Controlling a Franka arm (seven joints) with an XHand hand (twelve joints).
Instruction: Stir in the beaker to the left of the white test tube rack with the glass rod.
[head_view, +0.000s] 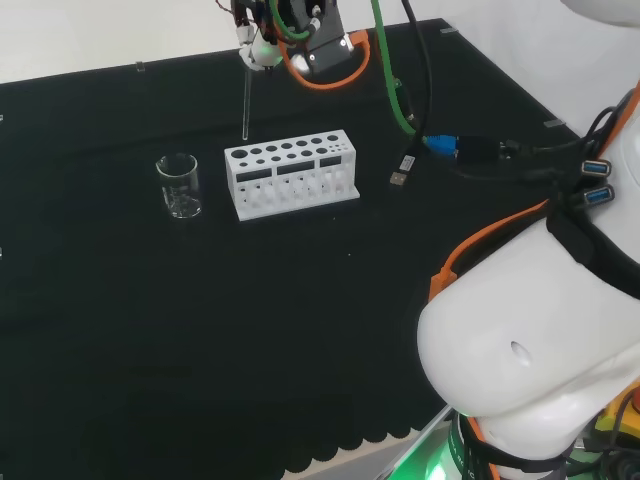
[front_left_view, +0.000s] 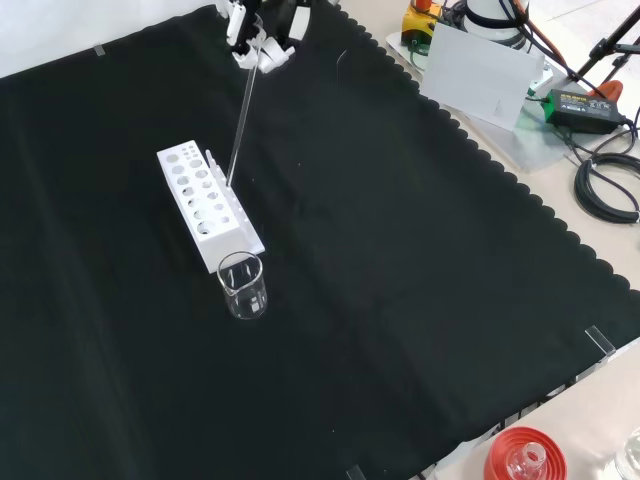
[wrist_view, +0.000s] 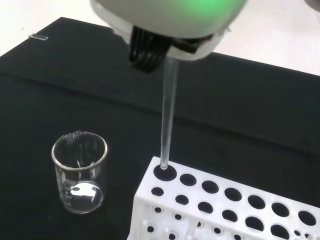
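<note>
Close under my wrist camera, the hand (wrist_view: 165, 20) has its fingers pinched around the top of the glass rod (wrist_view: 167, 120), and I can see the rod hanging nearly upright with its lower tip in the air, clear of the white test tube rack (wrist_view: 225, 210). Just beside the rack stands the clear beaker (wrist_view: 80, 172), upright, apart from the rack. On my head view the beaker (head_view: 180, 186) is left of the rack (head_view: 291, 173), rod (head_view: 245, 105) slanting down from the hand (head_view: 262, 48). On my front view, the beaker (front_left_view: 242, 285) is at the rack's near end.
</note>
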